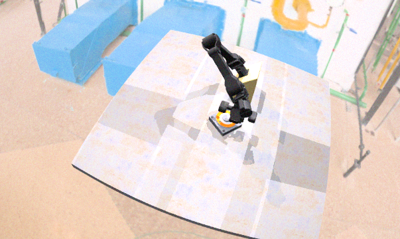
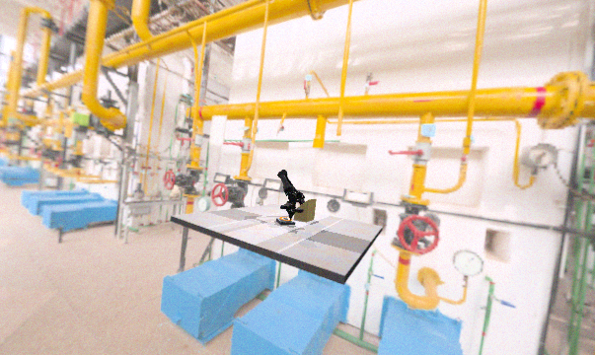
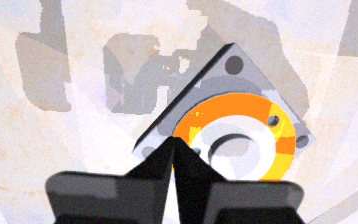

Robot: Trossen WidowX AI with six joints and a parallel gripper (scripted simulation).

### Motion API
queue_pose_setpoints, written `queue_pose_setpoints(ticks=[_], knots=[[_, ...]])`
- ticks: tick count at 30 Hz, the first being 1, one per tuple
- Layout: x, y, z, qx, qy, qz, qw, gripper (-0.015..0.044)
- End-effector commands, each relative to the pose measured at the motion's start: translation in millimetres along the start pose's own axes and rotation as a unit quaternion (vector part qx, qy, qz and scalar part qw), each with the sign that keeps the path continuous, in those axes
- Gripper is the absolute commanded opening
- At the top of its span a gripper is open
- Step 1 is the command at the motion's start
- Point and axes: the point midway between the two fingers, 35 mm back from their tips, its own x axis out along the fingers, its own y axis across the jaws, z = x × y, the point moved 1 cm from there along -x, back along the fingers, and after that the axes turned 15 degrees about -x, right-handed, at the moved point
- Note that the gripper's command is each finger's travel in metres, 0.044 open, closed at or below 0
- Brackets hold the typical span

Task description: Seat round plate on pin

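The hand [image 3: 174, 142] hangs low over the right rim of the round plate [image 3: 240, 107], its fingers pressed together with nothing between them. The orange-and-yellow plate sits on the grey square base [image 3: 200, 87], ringed around the white post [image 3: 235, 150], a small hole [image 3: 273, 120] showing in its orange band. On the tabletop [image 1: 186, 186], the arm's tan mounting block [image 1: 251, 83] stands just behind the base

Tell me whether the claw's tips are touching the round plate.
Cannot tell. In the wrist view the shut claw has its tips overlapping the round plate's rim, but no view shows contact or a gap plainly.
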Motion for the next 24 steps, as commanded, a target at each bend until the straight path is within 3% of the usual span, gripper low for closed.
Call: queue_pose_setpoints(ticks=[1, 24], knots=[[1.3, 3.5, -6.7, -0.003, 0.005, 0.003, 1.000, 0.0000], [1.3, 5.6, -14.6, -0.003, 0.005, 0.004, 1.000, 0.0000]])
